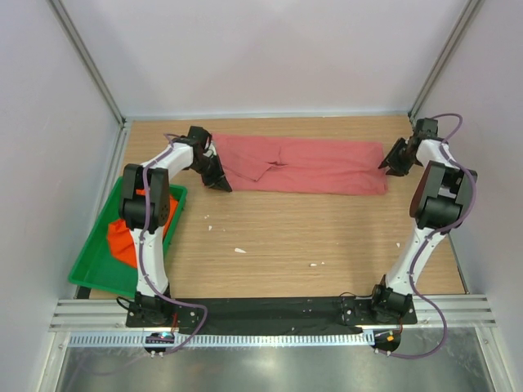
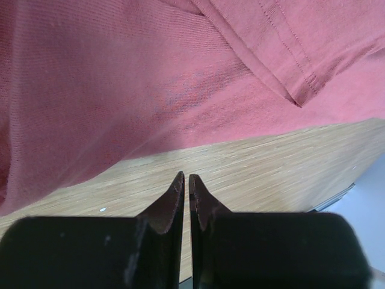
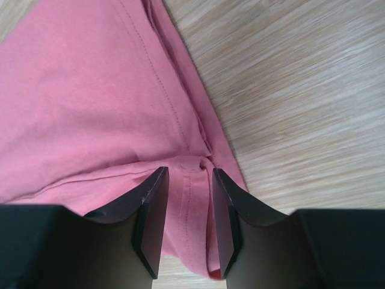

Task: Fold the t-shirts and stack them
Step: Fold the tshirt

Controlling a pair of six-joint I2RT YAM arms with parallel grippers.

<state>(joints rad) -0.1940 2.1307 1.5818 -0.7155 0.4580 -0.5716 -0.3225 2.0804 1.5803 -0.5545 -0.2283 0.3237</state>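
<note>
The rose-pink t-shirt (image 1: 310, 163) lies folded into a long strip across the back of the table. My left gripper (image 1: 222, 184) is at its near left corner. In the left wrist view this gripper (image 2: 186, 176) is shut and holds nothing, its tips over bare wood just short of the pink cloth (image 2: 150, 78). My right gripper (image 1: 387, 162) is at the strip's right end. Its jaws (image 3: 189, 170) stand open astride a stitched hem of the pink shirt (image 3: 90, 102). The orange t-shirt (image 1: 121, 238) lies crumpled in the green tray (image 1: 90, 273), partly hidden by the left arm.
The green tray sits at the table's left edge beside the left arm. Small white scraps (image 1: 239, 250) lie on the wooden table (image 1: 286, 229). White walls and metal posts close in the back and sides.
</note>
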